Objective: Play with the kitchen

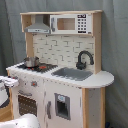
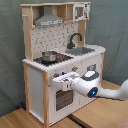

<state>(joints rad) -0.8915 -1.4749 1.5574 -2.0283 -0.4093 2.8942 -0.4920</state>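
1. Second exterior view: we see the kitchen [image 2: 60, 60] standing on a wooden floor [image 2: 20, 120] against a grey curtain [image 2: 10, 50]. It fills most of the frame, white below, light wood at the sides and top. In the first exterior view it [image 1: 60, 65] likewise takes up nearly the whole picture.
2. We see the arm [image 2: 107, 92] reaching in from the second exterior view's right, white, with a blue light on its wrist.
3. The gripper [image 2: 60, 78] is at the kitchen's front panel, just below the counter edge and above the oven door [image 2: 62, 99]. We cannot tell how far apart its fingers are, nor whether they grip anything. It looks to be touching or just beside the row of knobs [image 2: 75, 69].
4. In the first exterior view only a white part of the robot [image 1: 7, 84] shows at the first exterior view's left edge, beside the kitchen's front.
5. The grey sink [image 1: 72, 74] is set into the counter, and we see nothing in it. The black faucet [image 1: 84, 59] curves over it.
6. The microwave [image 1: 70, 23] sits in the upper shelf beside the hood [image 1: 37, 26].
7. A small metal pot [image 1: 31, 61] stands on the black stovetop [image 1: 42, 67]. We cannot see what it holds. In the second exterior view the pot [image 2: 49, 55] is also on the stovetop.
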